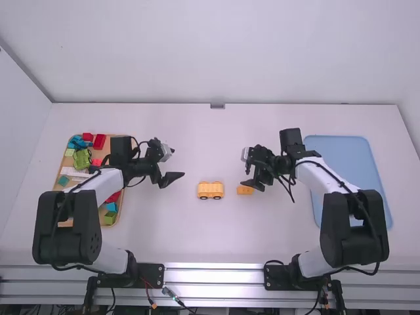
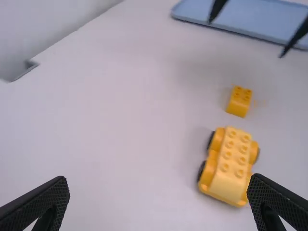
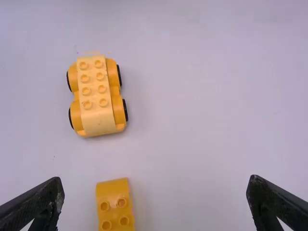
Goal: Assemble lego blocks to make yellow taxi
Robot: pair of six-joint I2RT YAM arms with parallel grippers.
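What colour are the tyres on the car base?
Black, on the yellow car base; the right wrist view shows them best.

In the high view, the left arm (image 1: 108,185) hides part of the wooden tray (image 1: 65,163) and some of its coloured blocks (image 1: 82,158); the right arm (image 1: 331,176) covers part of the blue tray (image 1: 338,149). In the left wrist view that blue tray is blurred and cut off by the top and right edges, as is the right gripper (image 1: 253,185). The bottom edge crops the small yellow block (image 3: 113,204) in the right wrist view.
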